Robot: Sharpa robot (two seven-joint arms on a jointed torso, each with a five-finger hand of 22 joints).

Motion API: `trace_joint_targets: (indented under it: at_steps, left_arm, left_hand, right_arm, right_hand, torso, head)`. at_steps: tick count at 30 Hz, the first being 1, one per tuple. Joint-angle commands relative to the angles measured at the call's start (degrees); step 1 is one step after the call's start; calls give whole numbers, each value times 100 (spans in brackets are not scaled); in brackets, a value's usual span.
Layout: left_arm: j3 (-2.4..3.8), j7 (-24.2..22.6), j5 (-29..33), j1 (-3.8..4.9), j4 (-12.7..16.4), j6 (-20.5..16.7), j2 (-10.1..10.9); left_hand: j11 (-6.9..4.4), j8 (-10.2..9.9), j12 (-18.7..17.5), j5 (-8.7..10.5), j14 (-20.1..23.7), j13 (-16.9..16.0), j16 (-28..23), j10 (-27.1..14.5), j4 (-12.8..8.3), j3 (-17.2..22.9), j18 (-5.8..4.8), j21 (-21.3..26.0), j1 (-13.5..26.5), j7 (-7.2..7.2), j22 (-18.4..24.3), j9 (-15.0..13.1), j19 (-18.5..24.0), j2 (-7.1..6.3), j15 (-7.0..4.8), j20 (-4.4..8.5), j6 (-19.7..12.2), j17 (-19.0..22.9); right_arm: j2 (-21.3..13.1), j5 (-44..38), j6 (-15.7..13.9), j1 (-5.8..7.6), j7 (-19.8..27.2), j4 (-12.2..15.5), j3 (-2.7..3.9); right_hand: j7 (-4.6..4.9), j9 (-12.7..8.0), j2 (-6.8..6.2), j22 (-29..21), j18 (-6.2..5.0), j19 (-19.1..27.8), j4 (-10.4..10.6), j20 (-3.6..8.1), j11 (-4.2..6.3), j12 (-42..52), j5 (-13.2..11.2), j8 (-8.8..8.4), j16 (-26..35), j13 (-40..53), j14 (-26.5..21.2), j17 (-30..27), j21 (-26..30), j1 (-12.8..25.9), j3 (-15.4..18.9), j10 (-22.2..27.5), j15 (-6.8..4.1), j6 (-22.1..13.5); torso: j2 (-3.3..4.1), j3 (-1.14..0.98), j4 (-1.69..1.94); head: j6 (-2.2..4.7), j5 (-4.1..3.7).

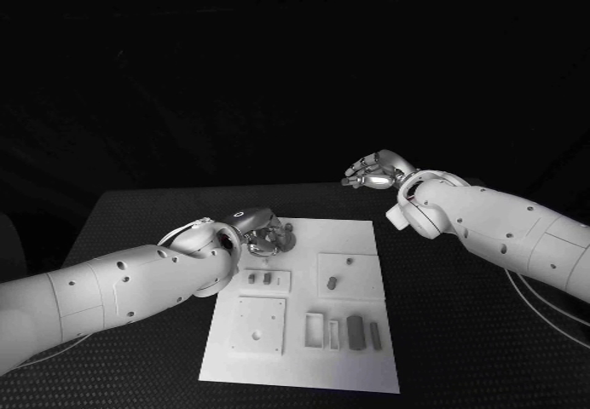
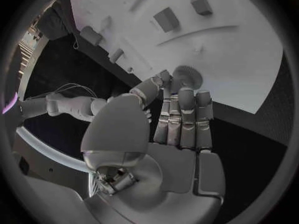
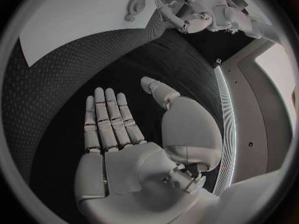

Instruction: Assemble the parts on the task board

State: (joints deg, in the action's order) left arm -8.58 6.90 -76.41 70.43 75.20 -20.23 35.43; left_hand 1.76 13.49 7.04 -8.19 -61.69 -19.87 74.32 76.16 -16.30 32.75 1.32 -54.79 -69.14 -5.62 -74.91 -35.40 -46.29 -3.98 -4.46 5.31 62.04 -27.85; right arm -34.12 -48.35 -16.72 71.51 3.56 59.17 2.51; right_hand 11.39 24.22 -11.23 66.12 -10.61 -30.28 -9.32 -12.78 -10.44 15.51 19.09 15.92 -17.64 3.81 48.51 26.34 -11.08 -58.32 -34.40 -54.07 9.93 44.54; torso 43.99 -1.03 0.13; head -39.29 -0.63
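1. Black table [image 1: 135, 213] under dark surrounds; white task board [image 1: 356, 234] sat centre-frame in head view, long axis running from upper centre to bottom.
2. Left hand [image 1: 262, 236] was at the board's upper-left corner. In left wrist view its fingertips [image 2: 167, 79] lay right by a round toothed part, prob. a gear [image 2: 186, 76], on the board. Fingers bent and close together; touching or pinching the gear, can't tell, so grip state unknown.
3. Key relation: gear lay just ahead of the left fingertips, well apart from the right hand. Left hand much nearer, so next move looked like its job.
4. Other parts [image 1: 355, 331] lay further down the board, in lower-centre of head view, some in shallow recesses.
5. Left arm came in from lower left, wrist bent down over the board.
6. Right hand [image 1: 375, 173] hung off the board, above its upper-right corner, over bare table. Right wrist view showed palm flat, fingers [image 3: 109, 119] close together, holding nothing.
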Motion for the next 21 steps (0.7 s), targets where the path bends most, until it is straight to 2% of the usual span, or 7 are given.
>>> trace_joint_targets:
  at_steps: [1,3,7,11,18,21]
  left_arm:
    - [33,-77,444,27,139,302,137]
    - [49,-63,458,78,201,492,250]
    - [47,-28,458,134,278,607,446]
    - [43,-31,442,139,293,642,536]
    - [31,-32,303,136,264,698,599]
    - [20,-28,312,133,217,714,599]
  left_hand:
    - [9,19,13,-30,-37,-4,14,45,3,1,106,-28,30,10,-98,-6,-21,36,6,437,48,10]
    - [9,16,9,-35,-38,-3,13,44,0,4,107,-29,29,10,-98,-3,-22,39,5,439,46,12]
    - [9,12,-1,-43,-43,-1,12,42,-7,9,109,-27,26,9,-95,2,-26,42,5,443,40,15]
    - [9,11,-3,-45,-44,0,11,43,-9,10,109,-26,26,9,-94,3,-26,41,5,443,40,16]
    - [9,12,-6,-45,-46,0,11,45,-10,12,109,-25,24,9,-93,4,-26,42,4,444,42,17]
    - [9,12,-7,-43,-48,0,12,47,-9,12,109,-24,25,9,-92,5,-26,42,4,444,42,18]
  right_arm:
    - [-17,11,56,-1,34,16,1]
    - [-20,11,55,-1,34,18,1]
    - [-45,11,55,-1,30,26,1]
    - [-53,11,52,-1,32,34,1]
    - [-64,10,53,-1,32,34,1]
    - [-62,10,52,-1,33,38,1]
  right_hand:
    - [114,-7,0,9,101,20,-7,6,16,-29,22,15,-38,8,-39,-8,32,14,32,-43,3,-46]
    - [114,-7,-1,10,101,20,-7,6,16,-30,23,16,-39,8,-39,-9,33,13,32,-44,3,-46]
    - [114,-7,-2,12,101,19,-8,6,17,-33,23,18,-40,8,-39,-10,36,11,32,-45,3,-45]
    - [113,-7,-2,14,101,18,-9,7,18,-36,24,19,-41,8,-40,-12,38,9,32,-46,3,-44]
    - [112,-7,-3,18,101,16,-11,7,22,-40,25,22,-43,8,-40,-14,42,6,32,-48,3,-42]
    - [112,-7,-2,19,102,16,-10,7,23,-41,26,23,-44,8,-40,-15,42,6,32,-48,3,-41]
  torso:
    - [-2,-1,11]
    - [-2,1,9]
    - [-2,2,14]
    - [1,3,11]
    - [7,18,7]
    - [5,4,-1]
  head:
    - [3,15]
    - [-1,24]
    - [-8,28]
    - [-9,43]
    - [-20,48]
    - [-15,62]
